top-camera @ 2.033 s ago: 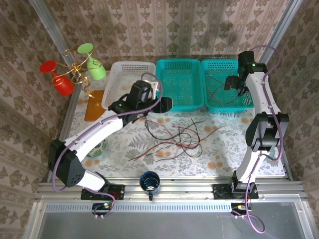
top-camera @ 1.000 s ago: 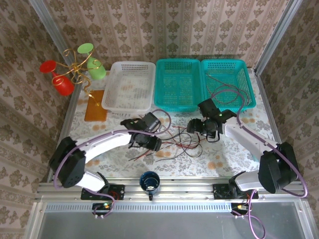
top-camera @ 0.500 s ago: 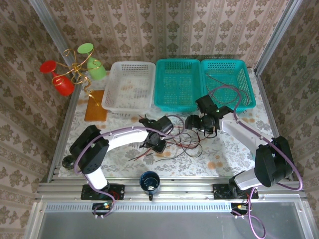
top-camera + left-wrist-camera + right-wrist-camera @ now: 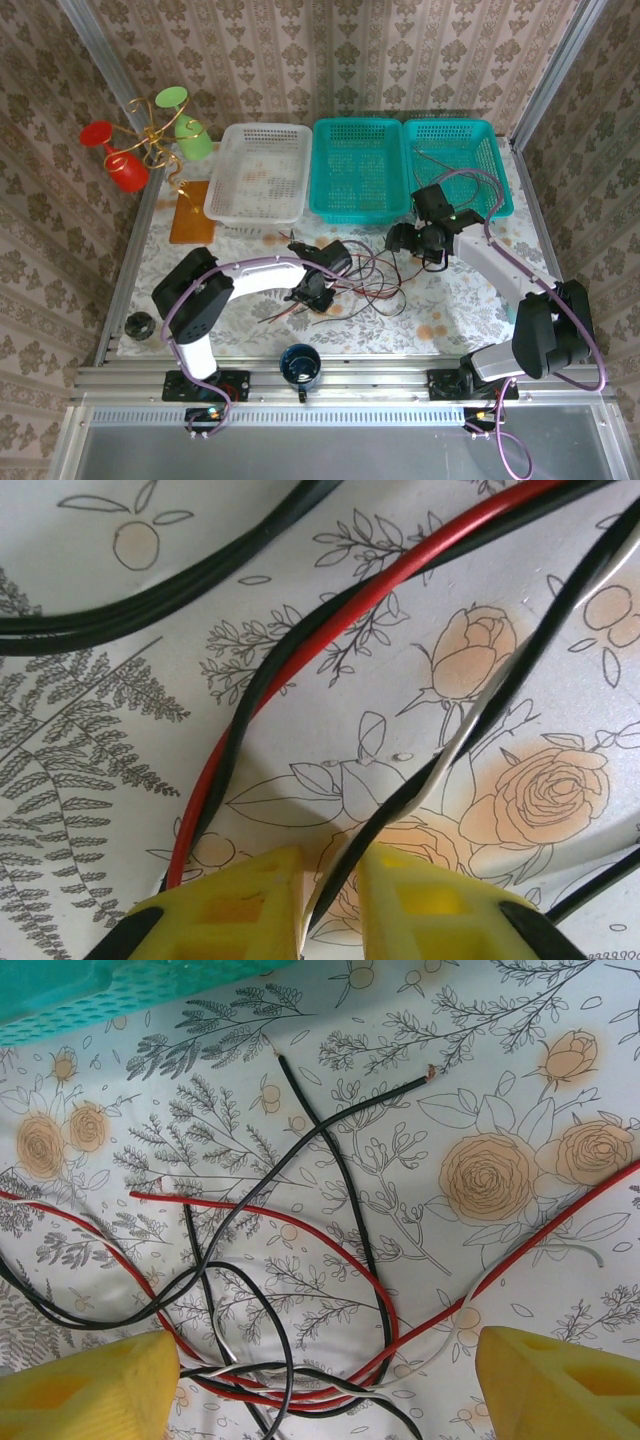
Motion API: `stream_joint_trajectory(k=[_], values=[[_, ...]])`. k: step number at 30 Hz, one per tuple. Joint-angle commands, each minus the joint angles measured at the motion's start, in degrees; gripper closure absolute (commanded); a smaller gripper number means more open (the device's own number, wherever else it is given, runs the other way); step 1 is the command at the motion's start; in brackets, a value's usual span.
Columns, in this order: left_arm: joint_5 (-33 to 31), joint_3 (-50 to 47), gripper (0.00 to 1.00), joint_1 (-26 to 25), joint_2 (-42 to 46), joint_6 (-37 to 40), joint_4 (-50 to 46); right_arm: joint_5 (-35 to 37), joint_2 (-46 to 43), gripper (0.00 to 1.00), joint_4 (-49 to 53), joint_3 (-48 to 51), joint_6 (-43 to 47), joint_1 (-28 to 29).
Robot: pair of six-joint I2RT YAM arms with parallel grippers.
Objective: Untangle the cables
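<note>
Okay, so the cables (image 4: pixel 362 285) are sitting in a loose heap on the flowered tablecloth (image 4: pixel 230 300), mid-table, just in front of the baskets. A few strands are already lying in the right-hand teal basket (image 4: pixel 497 170).

The left gripper (image 4: pixel 330 900) is right down at the near-left side of the heap. Its yellow fingers (image 4: pixel 235 905) stand almost together, with a black-and-white strand (image 4: pixel 440 750) running through the narrow gap. Whether it's actually pinched or just fenced in, the wrist view doesn't say. The right gripper (image 4: pixel 325 1395) is wide open with nothing in it, hanging over the bunch where red, black and white all cross.

Judging by that, the step looks like singling out one strand. To do it well, the left arm should make sure it has that one strand and not the red wire (image 4: pixel 300 670) twisted just beside it. Then it should lift slowly and see which loops rise along with it. The right one could pin the crossing so the whole pile doesn't drag along. If everything comes up together, it's better to let go and pick nearer a free end, like the bare tips (image 4: pixel 428 1075) showing on the far side.
</note>
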State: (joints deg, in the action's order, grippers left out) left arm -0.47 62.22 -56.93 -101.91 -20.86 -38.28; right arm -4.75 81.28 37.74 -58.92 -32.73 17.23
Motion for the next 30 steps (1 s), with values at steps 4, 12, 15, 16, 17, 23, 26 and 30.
stream_joint_trajectory(k=[4,12,15,16,17,23,26,30], values=[[-4.35,-0.41,0.92,-2.46,-0.81,1.2,0.95,0.71,-3.57,0.18,1.7,-1.14,1.08,-1.58],[-10.73,3.95,1.0,-3.64,3.02,4.2,-4.77,-0.26,-6.02,0.17,0.79,0.59,1.67,-2.98],[-13.15,7.49,1.0,-3.22,6.12,6.31,-8.1,-0.27,-6.98,0.16,-0.41,1.59,1.54,-3.29],[-13.8,8.8,1.0,-3.07,6.94,7.09,-9.3,-0.4,-7.43,0.16,-1.1,2.02,1.37,-3.42],[-14.26,10.27,1.0,-2.82,7.85,7.93,-10.59,-0.68,-7.84,0.16,-1.78,2.52,1.29,-3.49],[-16.13,18.29,1.0,-1.18,12.69,12.6,-15.44,-2.58,-10.32,0.09,-5.76,4.7,1.88,-3.92],[-15.39,23.06,1.0,0.71,14.11,13.8,-16.59,-4.28,-11.41,0.06,-6.67,5.15,4.74,-3.94],[-15.58,28.51,1.0,2.12,14.78,16.1,-16.85,-7.1,-14.12,0.04,-11.8,6.54,7.87,-3.94]])
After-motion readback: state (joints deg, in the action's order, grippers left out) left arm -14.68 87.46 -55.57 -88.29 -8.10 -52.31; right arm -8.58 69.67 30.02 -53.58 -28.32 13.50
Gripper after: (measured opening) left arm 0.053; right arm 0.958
